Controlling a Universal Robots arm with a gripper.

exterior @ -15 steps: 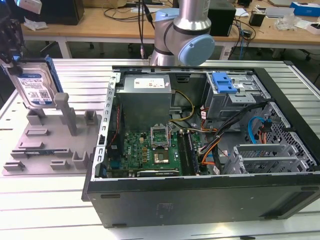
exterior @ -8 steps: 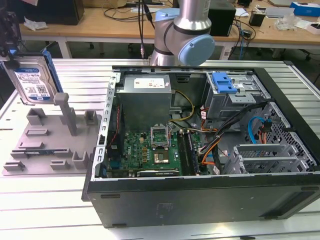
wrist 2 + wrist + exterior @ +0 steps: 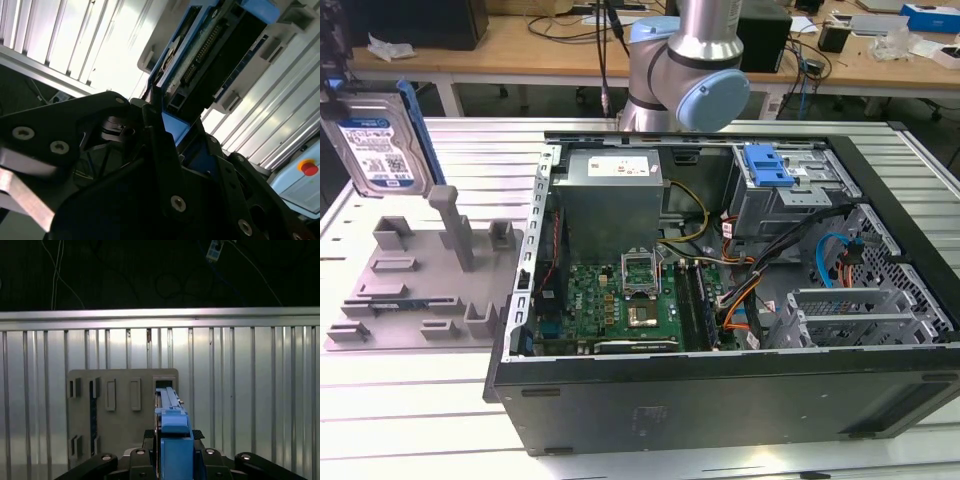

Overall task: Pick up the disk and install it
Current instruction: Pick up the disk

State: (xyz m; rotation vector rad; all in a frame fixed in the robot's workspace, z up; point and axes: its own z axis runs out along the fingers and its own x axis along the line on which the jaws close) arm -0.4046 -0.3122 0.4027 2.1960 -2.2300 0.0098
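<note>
hand (image 3: 174, 436): black, two fingers, clenched on the blue frame of the disk (image 3: 375, 150); in both wrist views the frame sits pinched between the fingers.

disk: silver-black, white-and-blue label, held upright in the air at the exterior view's left, above the grey holder (image 3: 420, 290) and not touching it.

grey holder: flat moulded plate with posts and slots, lying on the ribbed metal desk (image 3: 410, 430).

computer case (image 3: 720, 410): on its side, lid off, just beside the holder toward the exterior view's right; board, power unit and cables (image 3: 825, 265) exposed.

drive cage (image 3: 780, 190): at the case's far corner, with a blue latch; a second metal rack (image 3: 860, 315) sits nearer the front. which one takes the disk cannot be told.

step in hand, by judgement: pick-up done, disk aloft in the grip; install not yet done.

call of the move ahead, by judgement: height enough to pass the case's raised side wall (image 3: 542, 250), then a turn of the disk to match a bay's opening, frame rails square to the slot.

edges: the side wall stands between disk and bays; orange and blue cables loop close to the racks and could snag a corner.

open room: free air above the case; arm base (image 3: 690, 60) behind it, well apart from the disk.
</note>
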